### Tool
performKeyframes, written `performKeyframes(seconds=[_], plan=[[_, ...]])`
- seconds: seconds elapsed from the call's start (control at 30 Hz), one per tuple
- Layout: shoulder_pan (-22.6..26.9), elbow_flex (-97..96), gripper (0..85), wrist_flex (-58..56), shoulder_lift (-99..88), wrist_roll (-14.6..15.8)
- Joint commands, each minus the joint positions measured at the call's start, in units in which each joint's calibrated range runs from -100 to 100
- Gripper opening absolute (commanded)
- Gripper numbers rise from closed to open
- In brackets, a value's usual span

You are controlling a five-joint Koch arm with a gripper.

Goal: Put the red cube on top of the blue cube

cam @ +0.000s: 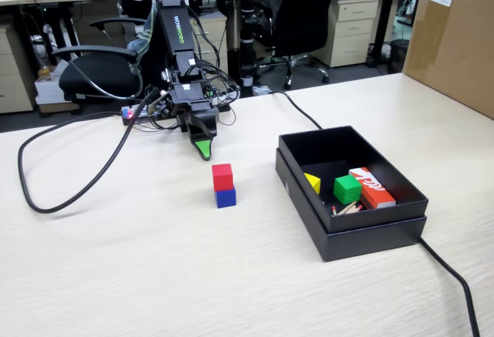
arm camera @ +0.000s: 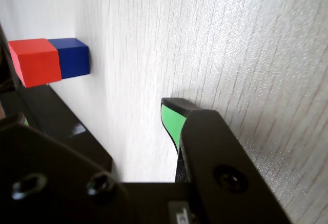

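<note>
The red cube (cam: 222, 176) sits on top of the blue cube (cam: 225, 197) on the pale wooden table, square and steady, in the fixed view. The wrist view lies on its side and shows the red cube (arm camera: 35, 62) flush against the blue cube (arm camera: 75, 57) at the upper left. My gripper (cam: 202, 146) hangs just behind the stack, tip low over the table, clear of the cubes. In the wrist view the gripper (arm camera: 102, 106) is open and empty: bare table shows between the green-padded finger (arm camera: 172, 122) and the black jaw at the left.
An open black box (cam: 351, 133) stands to the right of the stack and holds a yellow piece (cam: 312, 183), a green cube (cam: 346, 189) and a red-orange box (cam: 372, 187). A black cable (cam: 54, 198) loops on the left. A cardboard box (cam: 455, 40) stands at the back right.
</note>
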Motion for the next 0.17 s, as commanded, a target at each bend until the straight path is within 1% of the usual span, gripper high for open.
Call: performKeyframes(seconds=[0.0,0.13], plan=[[0.0,-1.21,50.4,-1.19,0.7,-0.29],[0.0,-1.21,50.4,-1.19,0.7,-0.29]])
